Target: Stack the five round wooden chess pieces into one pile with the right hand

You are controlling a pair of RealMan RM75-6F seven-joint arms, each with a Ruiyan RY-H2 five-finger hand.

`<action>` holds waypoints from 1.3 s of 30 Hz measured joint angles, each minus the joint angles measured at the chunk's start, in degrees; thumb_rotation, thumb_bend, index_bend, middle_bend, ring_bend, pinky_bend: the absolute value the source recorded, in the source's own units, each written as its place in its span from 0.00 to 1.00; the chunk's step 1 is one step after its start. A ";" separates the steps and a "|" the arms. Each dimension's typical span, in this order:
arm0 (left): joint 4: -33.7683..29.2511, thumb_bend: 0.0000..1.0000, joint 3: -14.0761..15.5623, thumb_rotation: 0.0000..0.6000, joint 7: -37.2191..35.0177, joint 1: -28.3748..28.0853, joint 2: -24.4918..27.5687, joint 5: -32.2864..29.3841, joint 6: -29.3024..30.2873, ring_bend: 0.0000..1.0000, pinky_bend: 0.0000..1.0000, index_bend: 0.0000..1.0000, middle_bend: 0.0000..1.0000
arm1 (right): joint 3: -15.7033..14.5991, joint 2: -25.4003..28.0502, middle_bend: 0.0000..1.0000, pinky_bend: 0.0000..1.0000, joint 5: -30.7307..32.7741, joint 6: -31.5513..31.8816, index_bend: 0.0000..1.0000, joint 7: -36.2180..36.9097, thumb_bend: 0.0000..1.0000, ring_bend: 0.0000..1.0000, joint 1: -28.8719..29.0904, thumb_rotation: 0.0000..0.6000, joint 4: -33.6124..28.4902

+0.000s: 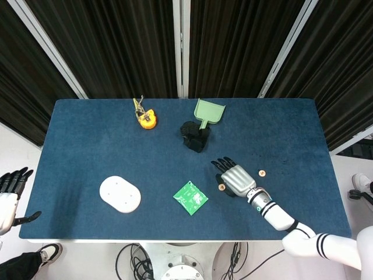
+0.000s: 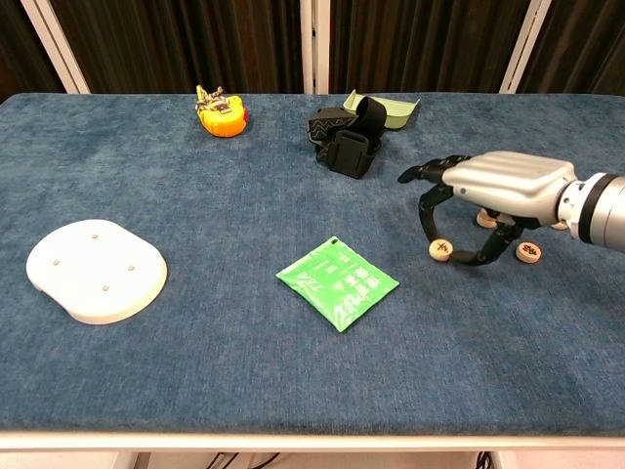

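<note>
My right hand hovers low over the right part of the blue table, palm down. It pinches a round wooden chess piece between a fingertip and the thumb, and the piece is slightly tilted just above the cloth. A second piece lies flat to the hand's right. A third piece shows partly behind the hand. Other pieces are hidden. My left hand hangs off the table's left edge, fingers apart and holding nothing.
A green sachet lies left of the right hand. Behind it sit a black strap bundle and a green dustpan. An orange tape measure is at the back, and a white oval plate at the front left.
</note>
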 measured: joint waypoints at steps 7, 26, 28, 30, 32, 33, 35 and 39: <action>-0.03 0.07 0.03 1.00 0.25 -0.10 -0.07 -0.02 -0.21 0.00 0.00 0.00 0.00 | 1.41 3.34 0.05 0.00 1.14 1.37 0.52 0.85 0.28 0.00 -0.54 1.00 -0.78; 0.01 0.07 0.06 1.00 0.97 -0.51 -0.30 -0.70 -1.38 0.00 0.00 0.00 0.00 | 2.14 3.67 0.05 0.00 4.49 -0.43 0.53 2.44 0.28 0.00 -1.23 1.00 5.28; 0.03 0.07 0.05 1.00 1.00 -0.54 -0.31 -0.71 -1.41 0.00 0.00 0.00 0.00 | 2.16 3.46 0.05 0.00 4.53 -0.53 0.53 2.58 0.28 0.00 -1.21 1.00 5.50; 0.04 0.07 0.05 1.00 1.00 -0.53 -0.32 -0.69 -1.37 0.00 0.00 0.00 0.00 | 2.19 3.28 0.05 0.00 4.54 -0.59 0.53 2.71 0.28 0.00 -1.19 1.00 5.66; 0.03 0.07 0.06 1.00 0.97 -0.50 -0.32 -0.70 -1.32 0.00 0.00 0.00 0.00 | 2.22 3.09 0.05 0.00 4.58 -0.70 0.53 2.68 0.28 0.00 -1.14 1.00 5.88; 0.03 0.07 0.05 1.00 0.93 -0.49 -0.32 -0.72 -1.30 0.00 0.00 0.00 0.00 | 2.23 3.03 0.05 0.00 4.63 -0.75 0.53 2.61 0.28 0.00 -1.12 1.00 5.94; 0.07 0.07 0.01 1.00 0.88 -0.46 -0.34 -0.81 -1.27 0.00 0.00 0.00 0.00 | 2.24 2.94 0.05 0.00 4.82 -0.84 0.52 2.34 0.28 0.00 -1.12 1.00 6.04; 0.11 0.07 0.01 1.00 0.87 -0.49 -0.35 -0.83 -1.32 0.00 0.00 0.00 0.00 | 2.33 2.76 0.05 0.00 5.51 -0.93 0.52 1.73 0.28 0.00 -1.25 1.00 6.09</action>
